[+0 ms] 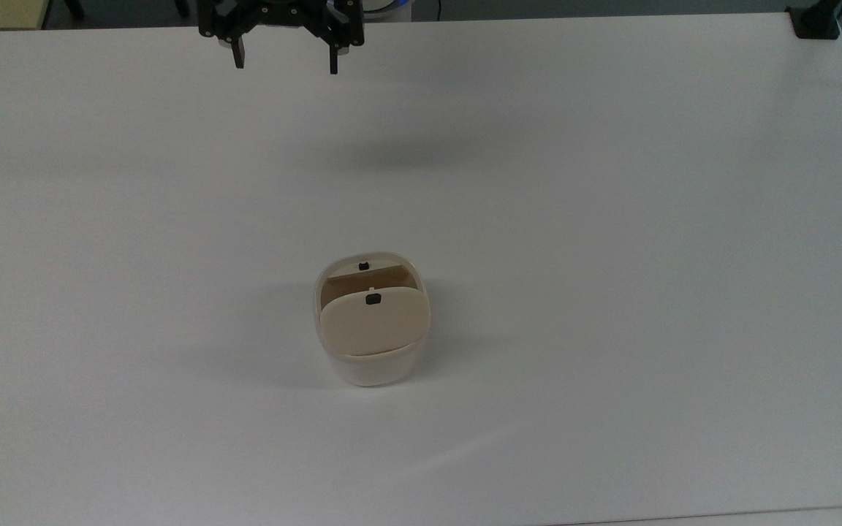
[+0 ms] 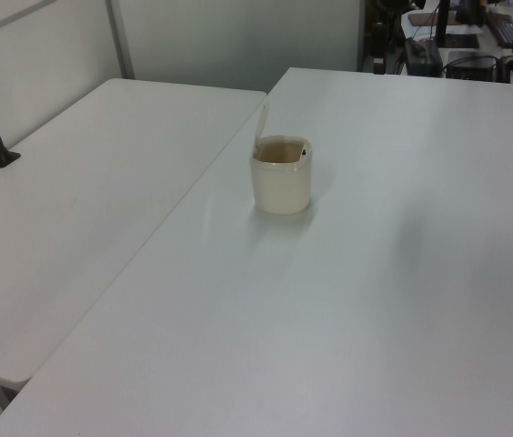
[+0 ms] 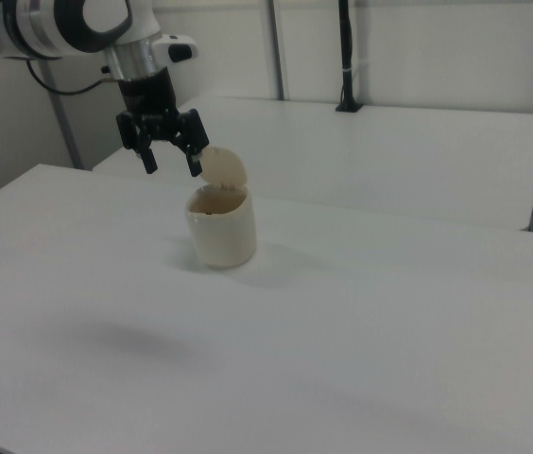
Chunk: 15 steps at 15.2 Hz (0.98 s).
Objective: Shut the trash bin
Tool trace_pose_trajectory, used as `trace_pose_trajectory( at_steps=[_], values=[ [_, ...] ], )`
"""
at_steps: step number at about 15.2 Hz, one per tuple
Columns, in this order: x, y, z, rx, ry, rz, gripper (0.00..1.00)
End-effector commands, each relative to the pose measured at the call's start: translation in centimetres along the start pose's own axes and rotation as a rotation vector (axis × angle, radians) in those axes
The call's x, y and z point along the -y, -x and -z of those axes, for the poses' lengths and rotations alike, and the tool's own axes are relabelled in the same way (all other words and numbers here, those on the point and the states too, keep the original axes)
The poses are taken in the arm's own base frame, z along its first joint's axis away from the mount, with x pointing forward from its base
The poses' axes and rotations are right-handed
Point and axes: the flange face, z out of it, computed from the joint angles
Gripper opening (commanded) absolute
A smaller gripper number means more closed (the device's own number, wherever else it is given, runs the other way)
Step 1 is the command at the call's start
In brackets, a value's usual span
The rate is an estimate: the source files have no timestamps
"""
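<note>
Trash bin (image 1: 370,329) stood mid-bench (image 1: 611,219), lid (image 1: 375,321) raised on its hinge, mouth uncovered | claw (image 1: 286,62) spread and empty, hung high at the top view's far edge, well apart | closing not yet begun; likely pre-approach.

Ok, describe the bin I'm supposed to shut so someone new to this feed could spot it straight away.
Look at the big white table; the trash bin stands alone near its middle, well away from the open gripper at the top view's upper edge. It is a small cream, rounded-square tub with a brownish inside, and its beige lid stands raised on its hinge, a small black latch on it.
</note>
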Motion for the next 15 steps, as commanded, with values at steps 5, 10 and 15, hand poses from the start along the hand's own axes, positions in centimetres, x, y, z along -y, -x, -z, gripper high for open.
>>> trace_pose_trajectory(
  at_steps=[5, 10, 15],
  values=[
    [-0.21, 0.83, 0.31, 0.000, 0.011, 0.006, 1.00],
    [-0.20, 0.78, 0.30, 0.000, 0.011, 0.006, 1.00],
    [-0.12, 0.73, 0.22, 0.001, 0.012, 0.013, 0.70]
  ],
)
